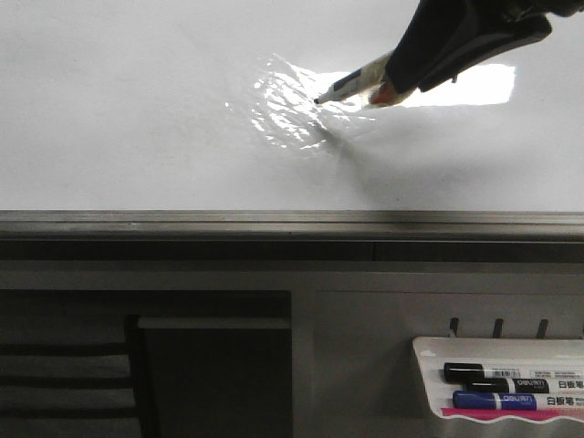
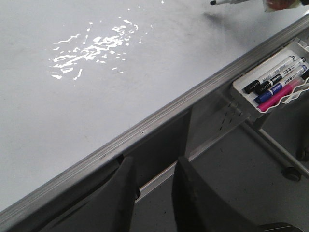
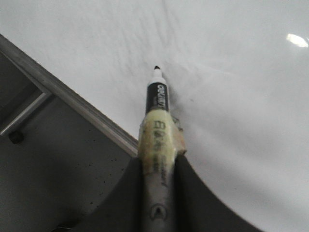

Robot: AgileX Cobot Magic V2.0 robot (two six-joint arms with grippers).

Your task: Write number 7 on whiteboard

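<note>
— Where is your marker tip relative to the board right now?

— My right gripper comes in from the upper right of the front view, pressed together on a marker with tape wrapped round its barrel. The marker's long axis slants down and to the left in that frame, nib leading. The nib sits over the wrinkled glare patch of the whiteboard, just left of the bright rectangular reflection. I judge it near the surface, but I cannot tell whether it touches.

— And the number 7?

— Not there yet. I see no fresh black line anywhere on the board; in my right wrist view only faint grey smudges lie ahead of the nib.

— So what does the coming stroke depend on?

— Open white board lies left of and below the nib in the front view, towards the grey metal edge. My guess is that the top bar runs sideways from the nib, then the long downstroke heads towards that edge.

— Your other arm?

— My left gripper hangs spread and empty at the bottom of its own view, below the board's edge and well apart from the nib. The right is plainly the nearer one. The marker tray at lower right holds spare pens.
</note>
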